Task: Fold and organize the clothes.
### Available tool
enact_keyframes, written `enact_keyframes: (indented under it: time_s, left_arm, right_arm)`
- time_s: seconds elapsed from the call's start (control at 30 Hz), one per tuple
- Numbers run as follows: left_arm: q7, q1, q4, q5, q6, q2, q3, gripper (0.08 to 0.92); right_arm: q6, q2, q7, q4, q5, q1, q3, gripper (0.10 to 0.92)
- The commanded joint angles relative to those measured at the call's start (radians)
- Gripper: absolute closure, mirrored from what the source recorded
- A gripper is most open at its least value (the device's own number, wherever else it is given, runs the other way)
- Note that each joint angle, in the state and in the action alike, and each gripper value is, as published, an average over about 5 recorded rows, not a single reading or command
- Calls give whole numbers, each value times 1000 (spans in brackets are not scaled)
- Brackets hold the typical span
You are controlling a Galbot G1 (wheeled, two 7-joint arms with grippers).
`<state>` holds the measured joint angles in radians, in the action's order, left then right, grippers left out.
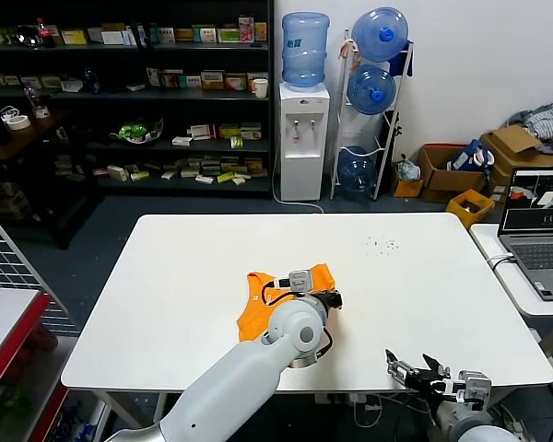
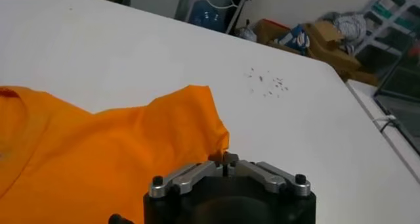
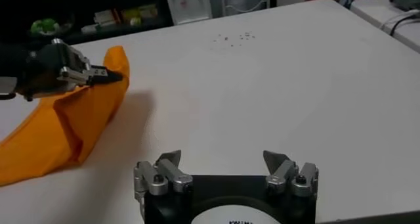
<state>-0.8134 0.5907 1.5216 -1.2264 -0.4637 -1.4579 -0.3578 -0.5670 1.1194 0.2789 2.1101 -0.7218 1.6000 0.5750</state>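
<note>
The orange T-shirt [image 1: 255, 311] lies bunched near the middle of the white table [image 1: 442, 285], partly hidden by my left arm. My left gripper [image 1: 330, 297] is shut on the shirt's edge; in the left wrist view the closed fingertips [image 2: 223, 158] pinch the cloth's corner [image 2: 210, 140], lifting it a little. The right wrist view shows the shirt [image 3: 72, 123] raised in a fold by the left gripper [image 3: 108, 76]. My right gripper [image 1: 415, 373] is open and empty at the table's front right edge, also seen in its own wrist view [image 3: 223, 159]. A white label with lettering shows on my right gripper.
A few dark specks [image 1: 381, 244] lie on the table's far right part. An open laptop [image 1: 539, 230] sits on a side table to the right. Shelves, a water dispenser [image 1: 302, 138] and cardboard boxes stand behind the table.
</note>
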Motion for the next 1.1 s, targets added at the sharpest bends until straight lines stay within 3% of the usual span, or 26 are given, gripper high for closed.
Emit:
enact_keyframes:
  time_s: [0.03, 0.1, 0.2, 0.27, 0.37, 0.47, 0.67, 0.83, 1.1]
  left_arm:
    - [82, 16, 12, 63, 50, -32, 10, 873]
    - [159, 61, 69, 88, 80, -2, 45, 821]
    - [349, 171, 201, 266, 194, 87, 110, 735]
    - [515, 278, 269, 492, 337, 168, 185, 683]
    - [729, 478, 275, 787, 609, 269, 363, 596]
    - [841, 665, 261, 886, 789, 307, 545, 510]
    - [954, 952, 326, 908, 915, 265, 779, 328]
    - [982, 1046, 368, 944, 959, 154, 841, 199]
    - [1003, 1082, 378, 998, 1009, 36, 894, 177]
  right_arm:
    - [141, -4, -131, -16, 107, 3, 16, 203]
    - [203, -13, -194, -31, 154, 2, 30, 203]
    - [315, -28, -282, -67, 217, 1, 62, 203]
    - [386, -33, -324, -97, 243, 1, 89, 203]
    - [480, -24, -378, -144, 263, 1, 126, 203]
    - [570, 2, -420, -190, 296, 1, 147, 203]
    - [697, 70, -487, -239, 354, 16, 196, 203]
    - [755, 124, -522, -237, 359, 33, 219, 203]
    - [860, 232, -535, -221, 457, 65, 233, 203]
